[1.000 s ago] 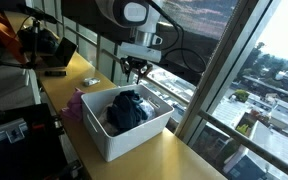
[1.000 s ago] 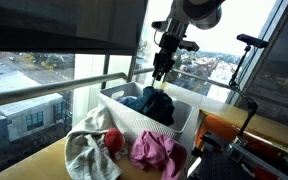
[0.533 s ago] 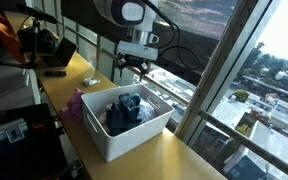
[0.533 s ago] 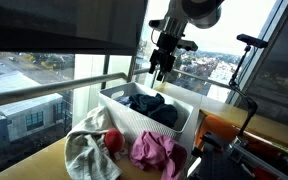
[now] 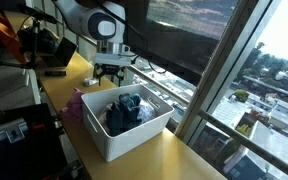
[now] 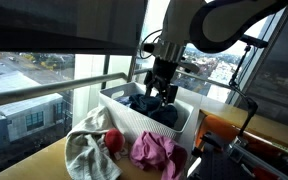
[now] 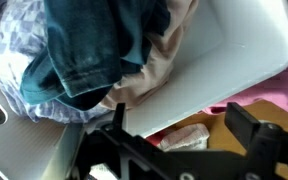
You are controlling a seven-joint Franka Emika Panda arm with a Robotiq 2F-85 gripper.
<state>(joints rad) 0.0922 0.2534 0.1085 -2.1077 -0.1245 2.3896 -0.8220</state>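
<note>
Hovering with its jaws spread wide and gripping nothing, the end effector (image 5: 109,76) is hanging just above the far left edge of the white bin (image 5: 134,142) in an exterior view. In the wrist view its two dark fingers (image 7: 119,118) are standing well apart over the bin's rim, not touching the clothes. Inside the bin a dark blue garment (image 5: 124,110) is lying bunched, and a beige cloth (image 7: 162,70) is showing beneath it in the wrist view. A pink cloth (image 6: 154,152) is lying on the wooden surface (image 5: 179,160) just beside the bin's near wall in an exterior view. A pale towel (image 6: 89,155) is resting to the left of the pink cloth, with a red item (image 6: 114,140) between them.
</note>
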